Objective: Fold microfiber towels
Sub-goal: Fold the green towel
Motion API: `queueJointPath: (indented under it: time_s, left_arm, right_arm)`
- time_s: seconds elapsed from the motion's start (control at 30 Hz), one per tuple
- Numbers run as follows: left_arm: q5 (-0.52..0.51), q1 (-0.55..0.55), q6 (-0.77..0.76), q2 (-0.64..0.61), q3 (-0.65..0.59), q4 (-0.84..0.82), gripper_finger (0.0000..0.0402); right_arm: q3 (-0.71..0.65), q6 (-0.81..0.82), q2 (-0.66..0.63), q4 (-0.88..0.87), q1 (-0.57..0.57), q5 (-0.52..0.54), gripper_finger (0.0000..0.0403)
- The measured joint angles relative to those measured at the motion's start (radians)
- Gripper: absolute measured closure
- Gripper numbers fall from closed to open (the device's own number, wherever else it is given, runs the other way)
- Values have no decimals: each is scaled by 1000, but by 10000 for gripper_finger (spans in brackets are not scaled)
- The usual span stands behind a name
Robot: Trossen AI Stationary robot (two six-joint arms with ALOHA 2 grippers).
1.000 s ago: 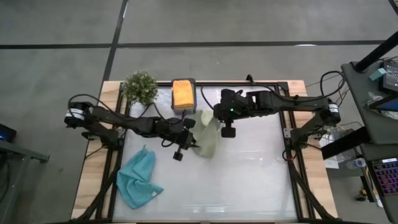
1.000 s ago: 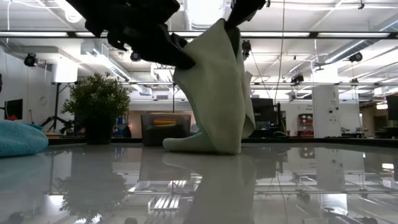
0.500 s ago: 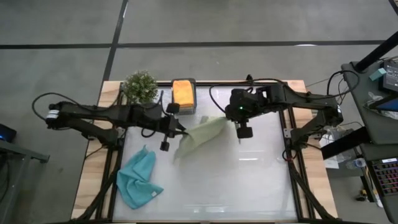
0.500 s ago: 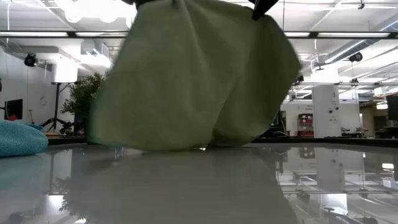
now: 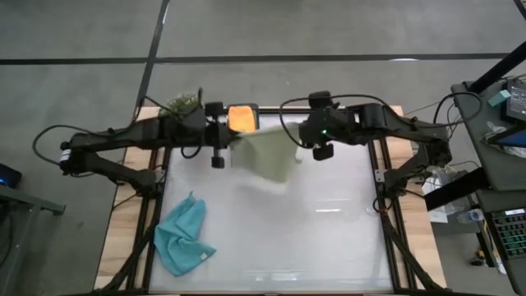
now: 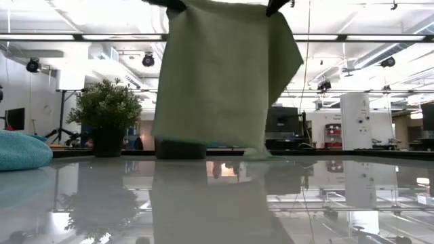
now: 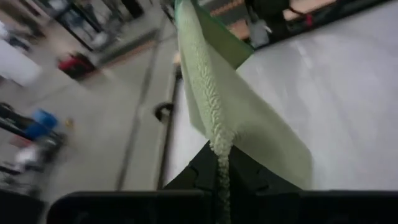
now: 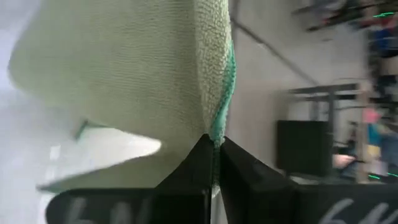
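A: From above, why does the sage green towel (image 5: 267,153) hang between the arms?

B: The left end effector (image 5: 231,141) and right end effector (image 5: 301,141) each pinch a top corner, likely spreading it above the desk (image 5: 329,238) for folding.

A: And low down?

B: It hangs wide and limp, its hem near the surface.
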Motion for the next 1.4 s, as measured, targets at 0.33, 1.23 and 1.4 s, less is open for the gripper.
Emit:
queueJointPath:
  time_s: [0.33,1.23,1.4]
  left_arm:
    - [157,-31,-17,-10,-8,-76,402]
    - [260,-294,-432,209,-170,-163,401]
    - [258,-294,-453,217,-183,-203,401]
  right_arm:
    - [111,176,3,-132,1,-360,394]
    - [-652,404,0,430,-3,-703,356]
    - [-714,411,-1,462,-67,-710,291]
